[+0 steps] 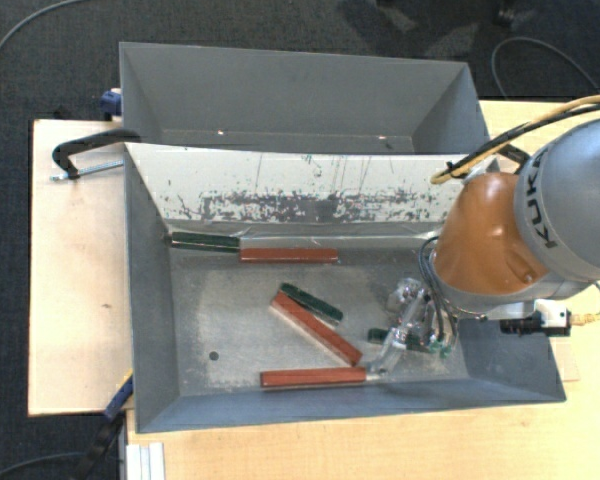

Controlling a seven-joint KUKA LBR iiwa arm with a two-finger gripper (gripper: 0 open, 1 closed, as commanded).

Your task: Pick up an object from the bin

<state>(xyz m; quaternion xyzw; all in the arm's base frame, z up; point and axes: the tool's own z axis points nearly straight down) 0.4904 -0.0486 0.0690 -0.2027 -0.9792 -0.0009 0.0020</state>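
My gripper (392, 353) is low in the bin's front right part, reaching down and to the left. Its tip is at the right end of a red-brown flat stick (312, 377) that lies along the front wall. A second red-brown stick (315, 327) lies at a slant just left of the gripper, and its lower end comes close to the tip. A dark green stick (312, 302) rests against the upper side of the slanted one. Right beside the gripper sits a small dark green piece (377, 335).
Along the back wall lie another red-brown stick (288, 255) and a dark green stick (205, 242). The orange cover on the wrist and the arm hang over the bin's right side. Bare floor shows at the left.
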